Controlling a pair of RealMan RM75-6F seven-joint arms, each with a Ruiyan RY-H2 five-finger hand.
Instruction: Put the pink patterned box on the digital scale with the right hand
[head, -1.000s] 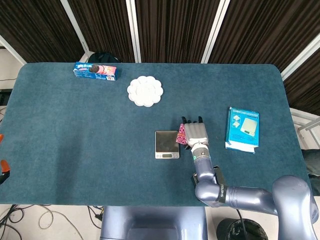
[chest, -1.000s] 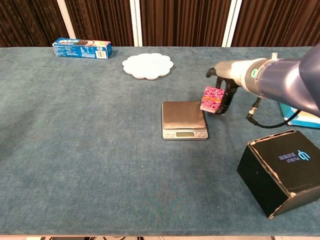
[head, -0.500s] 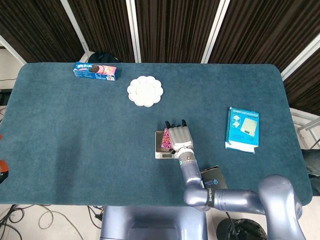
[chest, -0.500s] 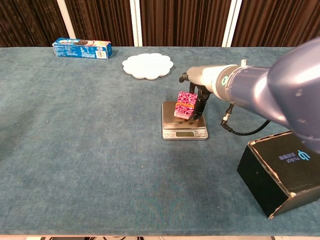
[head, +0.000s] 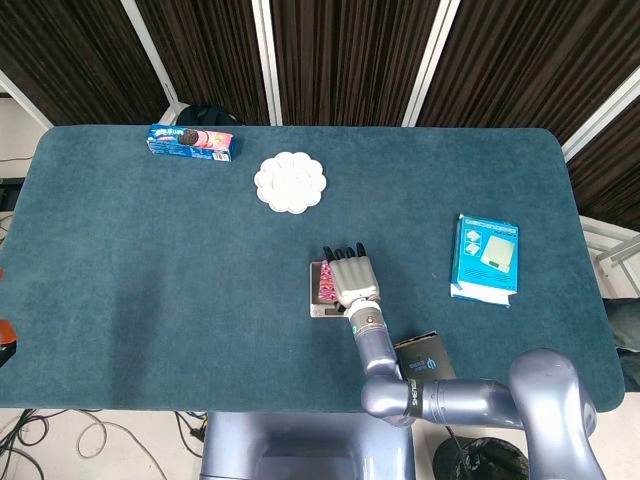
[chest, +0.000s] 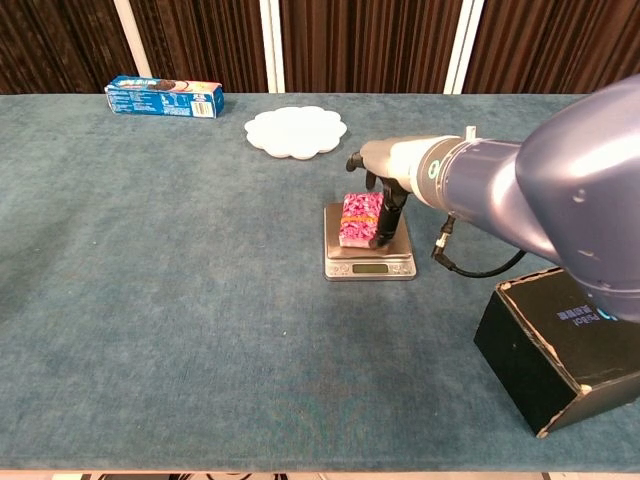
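Pink patterned box (chest: 359, 219) — gripped by right hand (chest: 385, 212) — above digital scale (chest: 368, 255).

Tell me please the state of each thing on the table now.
Pink patterned box: upright on the scale, held.
Silver digital scale: flat, carrying the box.
Right hand: gripping the box.
White flower-shaped plate: empty.
Blue cookie packet: lying flat.
Black cardboard box: closed.

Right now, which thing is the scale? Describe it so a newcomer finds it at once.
On the blue table, look near the middle, just in front of the white scalloped plate. The scale is the small flat silver square with a display strip on its near edge. The right hand holds the pink box over it.
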